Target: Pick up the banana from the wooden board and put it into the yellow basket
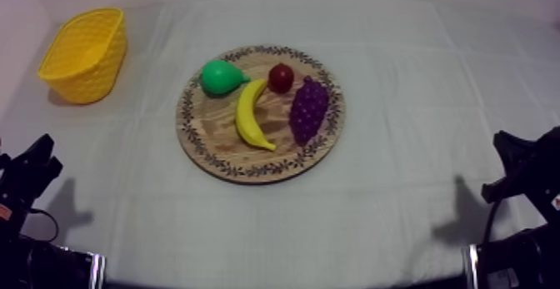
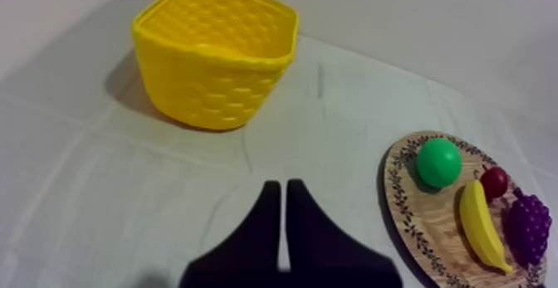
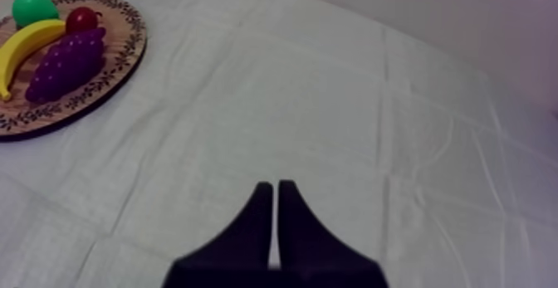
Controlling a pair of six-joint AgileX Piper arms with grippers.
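Black and clenched on nothing, my left gripper point(image 2: 277, 183) rests at the near left and my right gripper point(image 3: 274, 185) at the near right, both well apart from the fruit. Farther in, the banana point(image 1: 250, 113) lies on the wooden board point(image 1: 215, 139). The grapes point(image 1: 307, 109) sit just beside it on the right, and the pear point(image 1: 221, 77) and small red fruit point(image 1: 281, 77) crowd its far end. Its left flank faces bare wood. The yellow basket point(image 1: 96, 72) sits far left, so the left arm seems better placed, with only cloth between.
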